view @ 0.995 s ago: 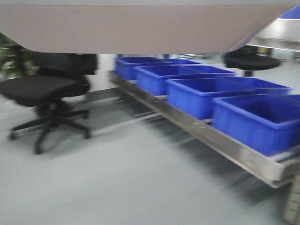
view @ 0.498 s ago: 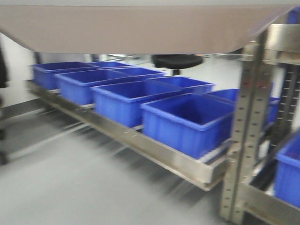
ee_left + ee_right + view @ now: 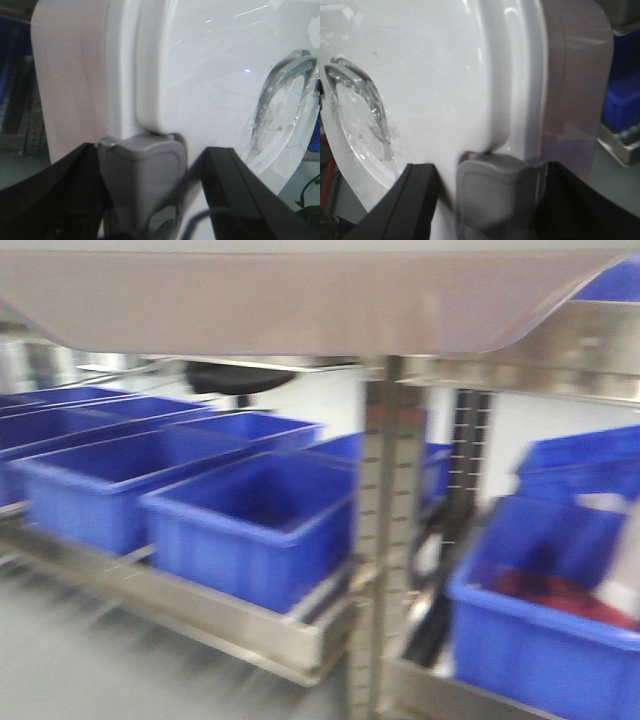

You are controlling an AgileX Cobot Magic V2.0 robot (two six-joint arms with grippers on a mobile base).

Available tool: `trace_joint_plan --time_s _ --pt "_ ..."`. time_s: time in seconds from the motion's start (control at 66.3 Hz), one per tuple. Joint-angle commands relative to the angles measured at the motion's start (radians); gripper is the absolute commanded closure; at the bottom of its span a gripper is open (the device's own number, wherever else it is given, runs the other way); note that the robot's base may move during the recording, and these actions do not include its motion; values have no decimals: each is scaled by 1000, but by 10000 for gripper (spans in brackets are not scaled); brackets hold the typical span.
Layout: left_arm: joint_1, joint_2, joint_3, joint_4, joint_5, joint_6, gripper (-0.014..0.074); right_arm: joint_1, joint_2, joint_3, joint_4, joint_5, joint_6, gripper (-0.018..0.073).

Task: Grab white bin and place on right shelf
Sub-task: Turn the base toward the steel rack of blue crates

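Glossy, round-cornered white bin [image 3: 210, 75] is clamped at its grey latches by left gripper [image 3: 142, 200] and right gripper [image 3: 492, 200]; fingertips cropped.

Off-white bin [image 3: 210, 90], blue bins [image 3: 250, 525], steel shelf [image 3: 385, 540]

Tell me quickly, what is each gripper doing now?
Left gripper: fingers either side of the white bin's grey latch; grip unclear.
Right gripper: the same, cannot be told.
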Motion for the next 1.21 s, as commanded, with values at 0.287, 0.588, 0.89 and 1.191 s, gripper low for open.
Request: trace_joint_plan --time_s 0.287,0.588,0.89,1.191 --pt "-25 -10 -34 -240 90 13 346 19 -17 -38 256 110 -6 169" --pt "-25 -9 -34 -240 90 13 346 19 -17 -38 256 111 -6 169" --pt "-25 -9 -34 -240 90 13 346 19 -17 -38 256 111 -6 169" --pt "-25 -9 -34 -240 90 13 346 19 -17 -38 256 111 -6 169"
